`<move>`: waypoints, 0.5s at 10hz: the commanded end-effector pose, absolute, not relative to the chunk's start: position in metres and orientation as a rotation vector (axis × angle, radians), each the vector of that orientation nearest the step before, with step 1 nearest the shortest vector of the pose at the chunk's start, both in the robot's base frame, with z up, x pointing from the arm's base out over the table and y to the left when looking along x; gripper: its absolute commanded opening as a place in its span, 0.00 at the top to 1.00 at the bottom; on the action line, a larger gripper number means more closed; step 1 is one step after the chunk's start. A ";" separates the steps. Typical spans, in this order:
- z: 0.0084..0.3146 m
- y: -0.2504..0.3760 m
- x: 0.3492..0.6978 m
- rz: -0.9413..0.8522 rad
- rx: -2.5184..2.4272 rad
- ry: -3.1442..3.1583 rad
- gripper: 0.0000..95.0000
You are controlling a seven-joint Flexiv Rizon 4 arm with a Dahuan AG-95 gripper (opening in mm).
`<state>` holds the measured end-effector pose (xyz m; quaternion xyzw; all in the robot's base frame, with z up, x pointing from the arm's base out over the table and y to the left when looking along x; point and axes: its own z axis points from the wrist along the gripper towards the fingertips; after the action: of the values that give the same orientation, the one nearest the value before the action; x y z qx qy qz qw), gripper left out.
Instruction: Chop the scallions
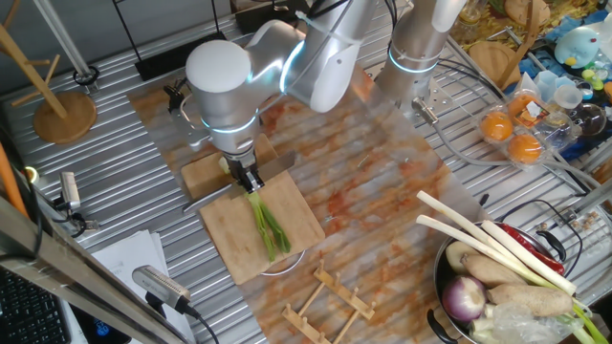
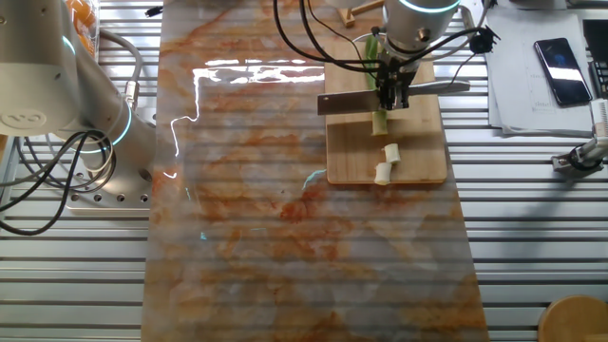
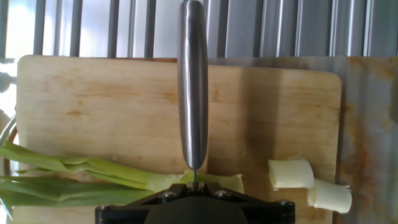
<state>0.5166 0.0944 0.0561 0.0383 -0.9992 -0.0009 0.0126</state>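
Note:
A scallion stalk [image 1: 270, 225] lies lengthwise on the wooden cutting board [image 1: 301, 215], green leaves toward the near end. My gripper [image 1: 249, 177] stands over its pale end, shut on a steel knife [image 2: 344, 103] whose blade lies across the stalk [image 2: 379, 120]. In the hand view the knife [image 3: 193, 93] runs straight away from the gripper [image 3: 194, 186]. The green leaves [image 3: 74, 180] spread left under it. Two short cut white bits [image 3: 291, 173] [image 3: 329, 196] lie on the board [image 3: 112, 106] to the right. From the other side, those bits [image 2: 387, 161] sit near the board's edge.
A pot [image 1: 449, 287] at the right holds long thick white stalks [image 1: 497, 244], an onion and other vegetables. Oranges [image 1: 512, 134] sit behind it. A wooden rack [image 1: 330, 301] lies in front of the board, a wooden stand [image 1: 57, 105] at the far left. A phone [image 2: 556, 59] rests on papers.

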 end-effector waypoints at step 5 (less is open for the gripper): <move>0.038 0.095 0.516 0.065 0.093 -3.115 1.00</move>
<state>0.5160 0.0965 0.0549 0.0305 -0.9992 0.0241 0.0124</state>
